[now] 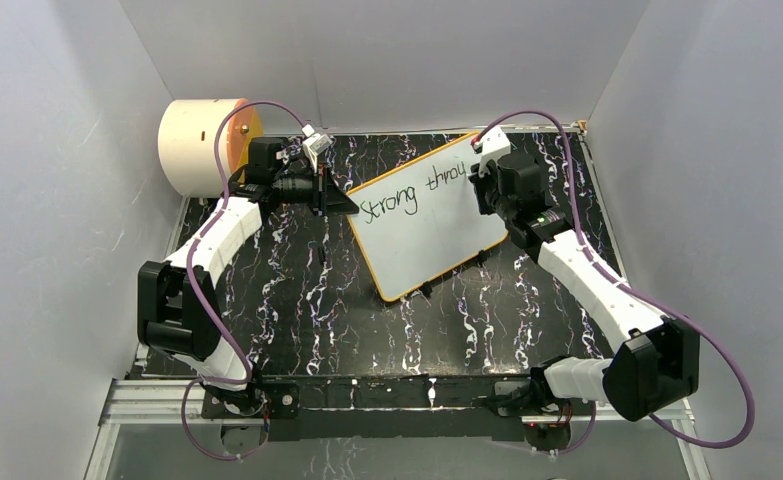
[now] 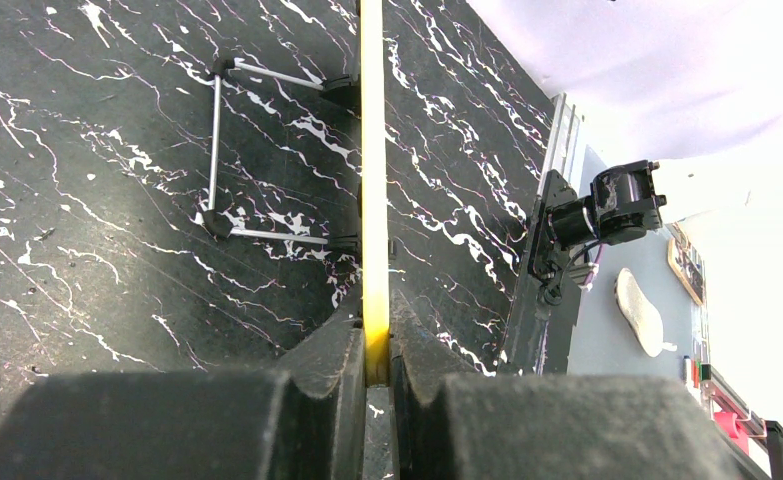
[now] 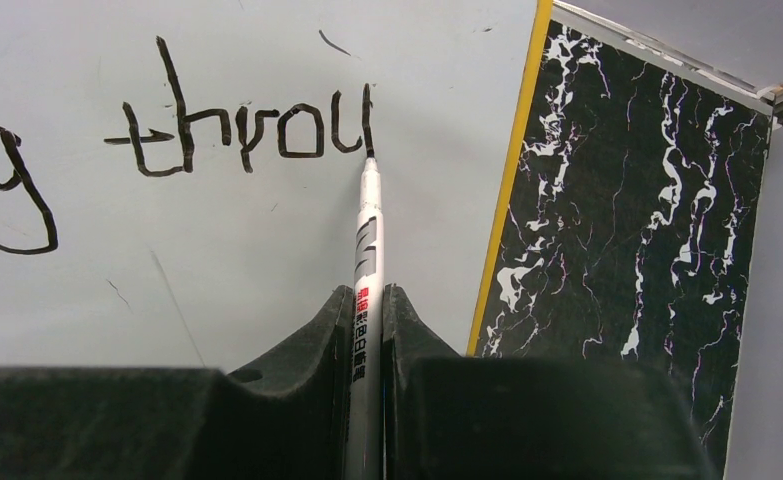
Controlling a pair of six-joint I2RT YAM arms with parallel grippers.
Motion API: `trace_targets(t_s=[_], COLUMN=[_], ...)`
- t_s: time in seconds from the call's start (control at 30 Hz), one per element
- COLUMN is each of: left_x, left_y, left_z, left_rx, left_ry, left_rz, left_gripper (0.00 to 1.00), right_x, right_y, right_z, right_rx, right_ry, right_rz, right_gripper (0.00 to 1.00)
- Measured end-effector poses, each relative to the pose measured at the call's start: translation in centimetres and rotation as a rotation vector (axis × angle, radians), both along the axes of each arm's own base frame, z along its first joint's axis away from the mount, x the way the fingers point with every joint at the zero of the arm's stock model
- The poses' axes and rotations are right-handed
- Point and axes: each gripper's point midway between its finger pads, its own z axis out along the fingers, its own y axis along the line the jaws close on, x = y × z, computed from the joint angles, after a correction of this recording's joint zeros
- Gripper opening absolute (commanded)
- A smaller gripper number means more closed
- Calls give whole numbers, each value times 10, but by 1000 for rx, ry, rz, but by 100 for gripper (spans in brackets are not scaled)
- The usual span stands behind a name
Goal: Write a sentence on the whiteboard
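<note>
The whiteboard (image 1: 422,225), white with a thin orange-yellow frame, lies tilted on the black marbled table and reads "Strong throu". My left gripper (image 1: 347,203) is shut on its left edge; the left wrist view shows the yellow frame (image 2: 373,180) edge-on, pinched between the jaws. My right gripper (image 1: 485,172) is shut on a white marker (image 3: 368,260) over the board's upper right. The marker's tip touches the board (image 3: 267,250) at the foot of the last stroke after "throu".
A cream cylinder with an orange face (image 1: 207,145) lies at the back left, behind the left arm. The board's black feet and wire stand (image 2: 217,150) rest on the table (image 1: 307,300). Grey walls close in on three sides.
</note>
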Motion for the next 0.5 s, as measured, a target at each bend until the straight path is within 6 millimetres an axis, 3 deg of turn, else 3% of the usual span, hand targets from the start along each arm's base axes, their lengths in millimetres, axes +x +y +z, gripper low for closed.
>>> trace_targets(t_s=[0.5], left_x=[0], left_y=[0], left_z=[0], left_rx=[0], left_ry=[-1], left_rz=[0], left_gripper=[0], right_x=[-1], right_y=[-2], right_z=[4], right_rx=[3], right_ry=[-8], right_rz=[-5], right_gripper=[0])
